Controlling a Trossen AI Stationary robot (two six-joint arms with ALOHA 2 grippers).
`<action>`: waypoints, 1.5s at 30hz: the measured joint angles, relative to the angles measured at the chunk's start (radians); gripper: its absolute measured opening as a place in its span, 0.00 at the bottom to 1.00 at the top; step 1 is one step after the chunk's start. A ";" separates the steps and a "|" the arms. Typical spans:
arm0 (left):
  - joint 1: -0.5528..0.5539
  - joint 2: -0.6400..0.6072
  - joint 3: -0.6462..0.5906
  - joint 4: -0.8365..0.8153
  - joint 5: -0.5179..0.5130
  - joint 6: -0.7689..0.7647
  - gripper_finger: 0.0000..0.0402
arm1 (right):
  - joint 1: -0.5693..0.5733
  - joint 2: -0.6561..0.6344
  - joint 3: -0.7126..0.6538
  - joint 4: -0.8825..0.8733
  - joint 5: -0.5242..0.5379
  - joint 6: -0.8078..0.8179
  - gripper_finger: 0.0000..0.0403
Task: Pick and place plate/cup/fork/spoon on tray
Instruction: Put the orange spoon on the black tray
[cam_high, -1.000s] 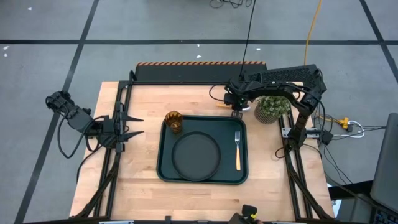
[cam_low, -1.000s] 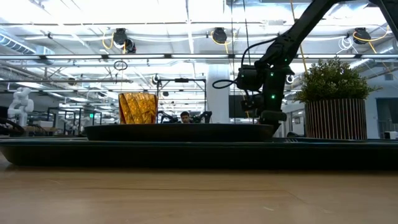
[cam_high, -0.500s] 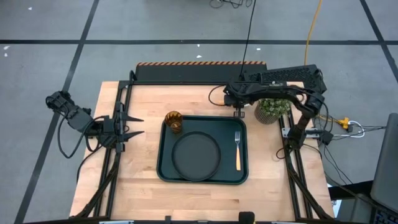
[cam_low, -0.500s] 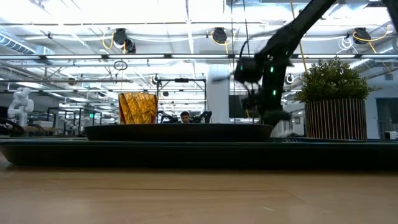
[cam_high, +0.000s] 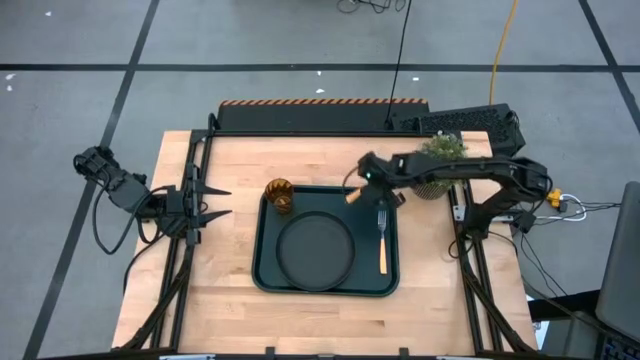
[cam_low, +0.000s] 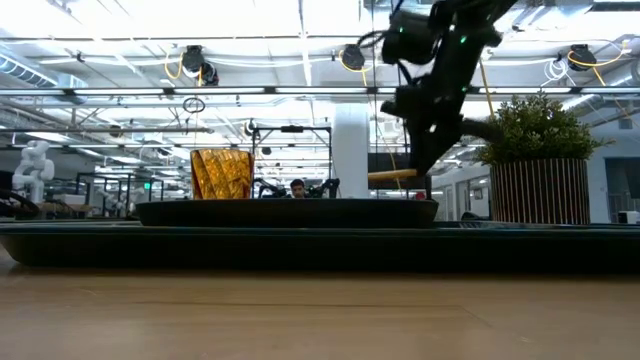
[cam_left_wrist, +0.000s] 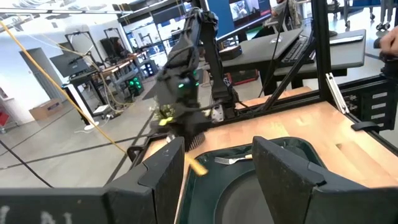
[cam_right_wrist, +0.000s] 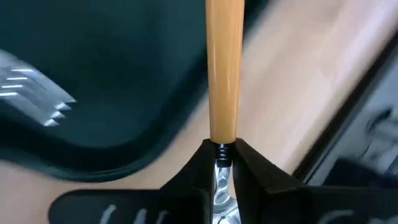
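Note:
The dark green tray lies mid-table. On it are the round dark plate, the amber cup upright at its far left corner, and the fork along its right side. My right gripper is shut on the spoon above the tray's far right corner. The spoon's orange handle sticks out level, and its bowl is hidden beyond the fingers. My left gripper waits open and empty at the table's left edge. My right gripper pinches the spoon's silver neck, just past the end of the orange handle, between its two fingers. The fingers point down across the spoon. The spoon is lifted clear of table and tray, about level, its handle pointing away from the gripper over the tray.
A potted plant stands at the table's far right, close behind my right arm. Bare wood lies left of the tray and along the near edge. Black frame rails run along both sides of the table.
My right gripper has risen from table height just behind the tray's far right corner. It has moved a little toward the near edge and over that corner. The spoon has come up with it, lifted clear.

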 joint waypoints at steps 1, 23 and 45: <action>0.000 0.000 0.000 0.000 0.000 0.000 0.48 | 0.022 -0.007 0.000 -0.015 0.000 -0.018 0.04; 0.001 0.142 0.001 0.092 -0.002 -0.217 0.48 | 0.372 -0.032 0.038 -0.196 0.049 -0.369 0.04; -0.029 0.350 0.001 0.366 -0.002 -0.172 0.48 | 0.408 0.053 0.029 -0.107 -0.241 -0.449 0.04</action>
